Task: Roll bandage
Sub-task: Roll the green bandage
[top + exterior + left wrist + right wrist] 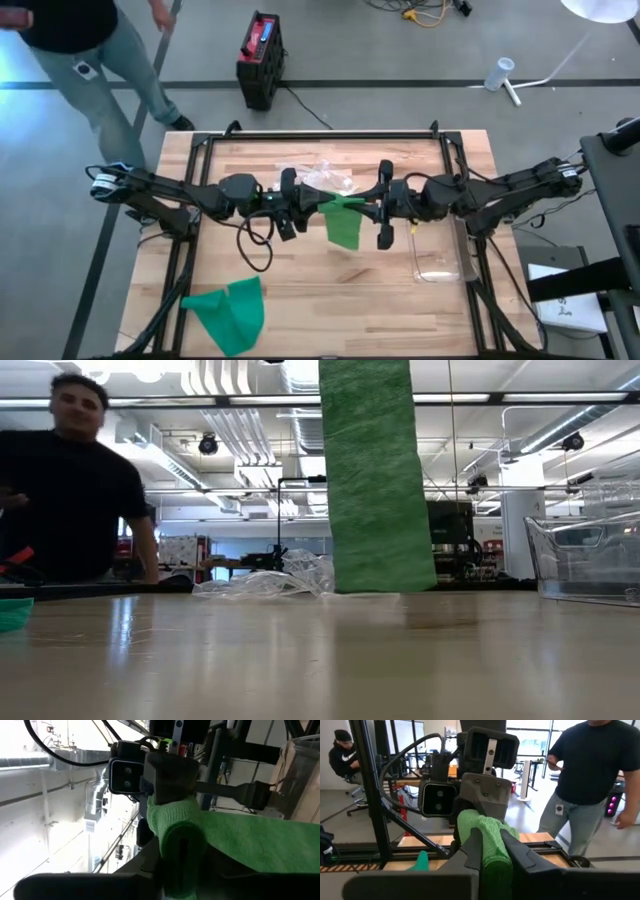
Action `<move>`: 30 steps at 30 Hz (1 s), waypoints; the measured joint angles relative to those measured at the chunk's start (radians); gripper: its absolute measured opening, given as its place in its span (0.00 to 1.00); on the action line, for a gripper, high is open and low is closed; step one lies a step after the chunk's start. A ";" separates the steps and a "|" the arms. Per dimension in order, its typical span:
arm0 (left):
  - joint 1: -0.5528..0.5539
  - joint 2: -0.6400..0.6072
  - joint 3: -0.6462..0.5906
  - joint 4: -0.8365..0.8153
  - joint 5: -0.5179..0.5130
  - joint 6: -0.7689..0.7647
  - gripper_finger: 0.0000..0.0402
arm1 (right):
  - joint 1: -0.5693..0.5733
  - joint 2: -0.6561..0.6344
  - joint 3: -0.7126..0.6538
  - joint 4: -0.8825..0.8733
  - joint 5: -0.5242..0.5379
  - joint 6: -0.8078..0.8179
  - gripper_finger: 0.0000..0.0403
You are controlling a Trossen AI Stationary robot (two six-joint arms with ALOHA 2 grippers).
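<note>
Overhead, a green bandage hangs above the middle of the wooden bench, its upper end pinched between two robot arms that meet nose to nose over the boards. From bench height the strip drops as a broad, nearly straight band whose lower edge reaches the surface or comes just short of it; which one cannot be told. The right claw is clamped on the bunched top of the fabric, green cloth bulging between its dark fingers. The left claw faces it from the other side with the same end of the cloth wrapped round its fingertip; its fingers stand close together, though whether they truly grip the cloth cannot be told. A second piece of green fabric lies crumpled near the bench's front left corner. Crinkled clear plastic wrap sits behind the arms, and a clear plastic bin rests to the right, under the right arm. Beyond the bench, a person in a dark shirt and grey trousers stands on the grey floor, near a black and red box.
</note>
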 joint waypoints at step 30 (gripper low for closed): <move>0.124 0.003 0.006 -0.002 0.262 -1.181 0.76 | -0.004 -0.001 0.050 0.003 0.008 -0.280 0.08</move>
